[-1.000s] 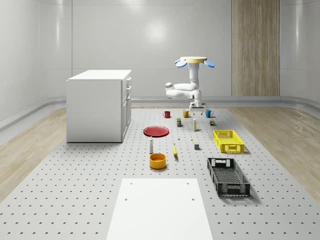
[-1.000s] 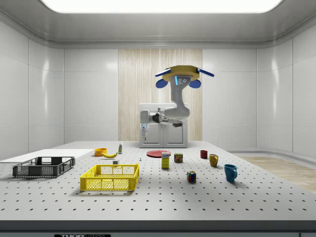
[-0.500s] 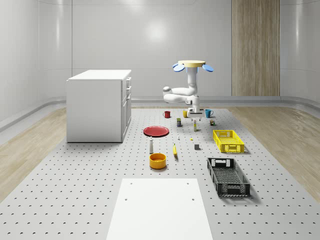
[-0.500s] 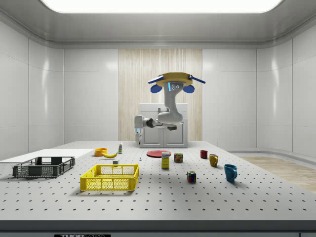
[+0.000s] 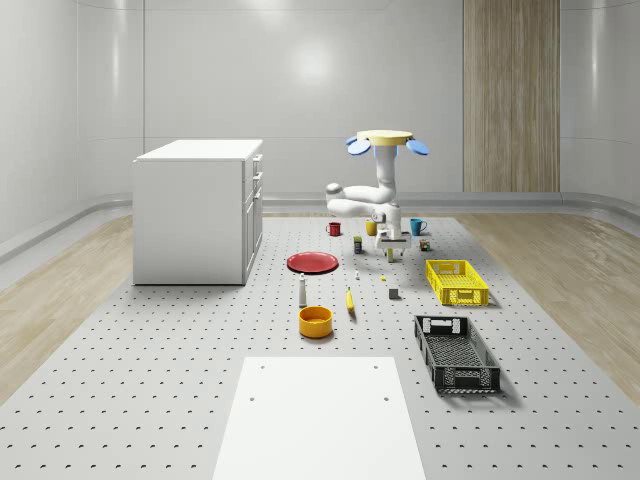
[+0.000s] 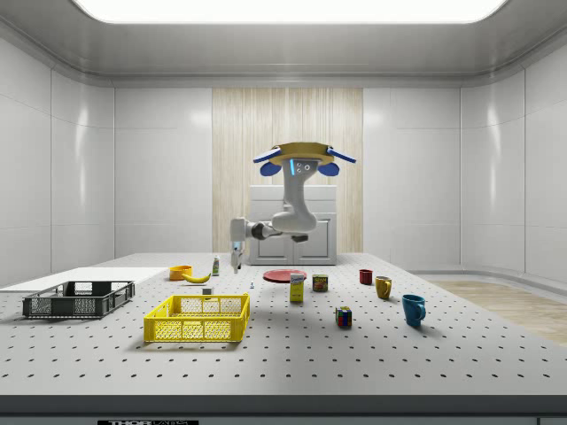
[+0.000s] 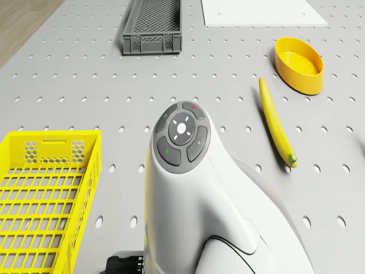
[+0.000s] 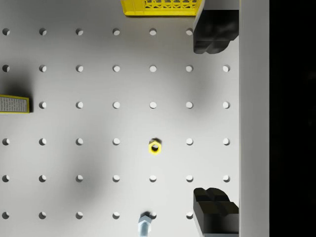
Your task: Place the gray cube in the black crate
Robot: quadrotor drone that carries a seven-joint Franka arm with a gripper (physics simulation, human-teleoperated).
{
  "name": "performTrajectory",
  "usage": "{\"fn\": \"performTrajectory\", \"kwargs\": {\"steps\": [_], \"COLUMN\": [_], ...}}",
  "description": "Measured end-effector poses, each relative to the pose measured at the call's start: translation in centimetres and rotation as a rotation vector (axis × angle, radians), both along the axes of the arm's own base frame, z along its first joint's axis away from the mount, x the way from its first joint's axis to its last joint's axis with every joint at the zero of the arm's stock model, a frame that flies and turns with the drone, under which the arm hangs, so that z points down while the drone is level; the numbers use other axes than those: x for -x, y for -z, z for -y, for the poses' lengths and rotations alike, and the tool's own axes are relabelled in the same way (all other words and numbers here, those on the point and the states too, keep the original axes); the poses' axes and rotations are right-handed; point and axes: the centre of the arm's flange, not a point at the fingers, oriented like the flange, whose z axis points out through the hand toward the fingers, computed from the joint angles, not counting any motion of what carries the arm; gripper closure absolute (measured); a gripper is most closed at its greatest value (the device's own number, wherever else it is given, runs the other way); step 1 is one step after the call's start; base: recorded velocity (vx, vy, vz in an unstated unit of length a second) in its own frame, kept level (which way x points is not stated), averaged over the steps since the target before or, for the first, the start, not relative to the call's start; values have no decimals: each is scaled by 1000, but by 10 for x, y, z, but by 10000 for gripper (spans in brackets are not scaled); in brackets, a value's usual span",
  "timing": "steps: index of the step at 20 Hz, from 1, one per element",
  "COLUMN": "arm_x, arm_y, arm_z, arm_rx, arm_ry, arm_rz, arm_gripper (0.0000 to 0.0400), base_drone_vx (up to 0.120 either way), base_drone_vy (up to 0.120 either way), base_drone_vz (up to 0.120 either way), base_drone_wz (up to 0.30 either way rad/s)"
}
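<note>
The gray cube (image 5: 394,293) sits on the perforated table between the banana and the yellow crate. The black crate (image 5: 456,352) lies nearer the front at the whole-scene view's right, and it stands at the side view's left (image 6: 78,298) and in the drone view (image 7: 153,25). The drone (image 5: 385,140) hovers over the middle of the table, beyond the cube. My gripper (image 5: 392,241) hangs low above the table behind the cube, pointing down (image 6: 236,256). In the wrist view the gripper (image 8: 215,121) is open, its dark fingers (image 8: 215,32) wide apart with bare table between them.
A yellow crate (image 5: 457,281) lies beside the cube. A banana (image 7: 276,123), a yellow bowl (image 7: 299,57) and a white mat (image 5: 320,415) lie toward the front. A yellow nut (image 8: 154,147) and a bolt (image 8: 144,223) lie under the gripper. Mugs, cans and a red plate (image 5: 312,262) stand farther back, and a white cabinet (image 5: 198,210) at the left.
The drone has come lower and shifted toward the side view's left. The arm and gripper came down with it, closer to the table. The fingers stay open.
</note>
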Motion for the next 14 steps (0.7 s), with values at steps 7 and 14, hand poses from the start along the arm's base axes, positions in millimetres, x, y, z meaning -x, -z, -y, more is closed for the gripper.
{"fn": "performTrajectory", "kwargs": {"steps": [7,14], "arm_x": [0,0], "arm_y": [0,0], "arm_z": [0,0], "arm_rx": [0,0], "arm_ry": [0,0], "arm_rz": [0,0], "arm_gripper": [0,0], "base_drone_vx": [120,120], "base_drone_vy": [-63,0], "base_drone_vz": [-91,0], "base_drone_wz": [0,0]}}
